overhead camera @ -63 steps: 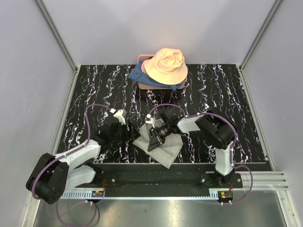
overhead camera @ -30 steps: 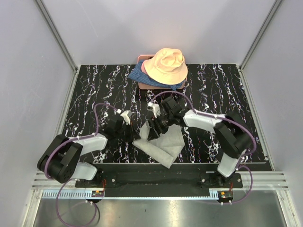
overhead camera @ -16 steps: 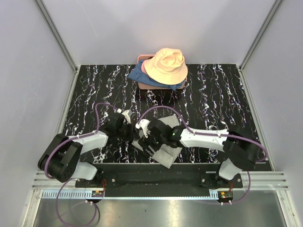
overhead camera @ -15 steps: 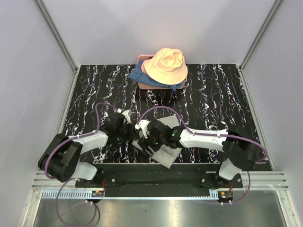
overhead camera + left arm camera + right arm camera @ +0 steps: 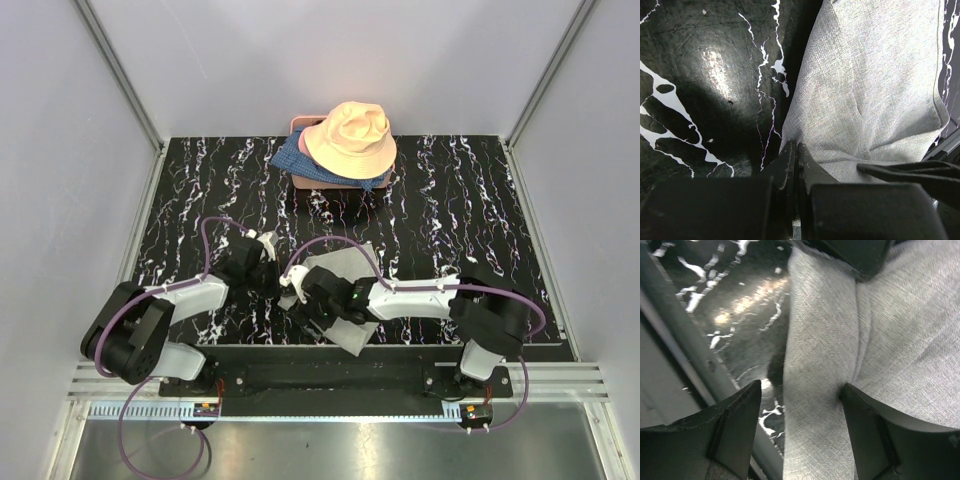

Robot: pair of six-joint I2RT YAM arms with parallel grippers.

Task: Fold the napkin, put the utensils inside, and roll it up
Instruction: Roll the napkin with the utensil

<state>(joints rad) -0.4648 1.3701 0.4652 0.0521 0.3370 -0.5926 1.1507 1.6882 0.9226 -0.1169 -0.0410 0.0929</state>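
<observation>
Now the left gripper (image 5: 796, 150) pinches the edge of the napkin (image 5: 875, 75), maybe to hold it still; the right gripper (image 5: 800, 390) straddles it, fingers apart.

Left arm (image 5: 185, 298) is folded low at the near-left corner, forearm angled in toward the middle, and the left gripper (image 5: 796, 150) has its fingers pinched tight together, no gap at all. Right arm (image 5: 420, 298) is stretched low and way over to the left, so the right gripper (image 5: 800, 410) sits just beside the left one, pointing down, jaws spread wide apart.
</observation>
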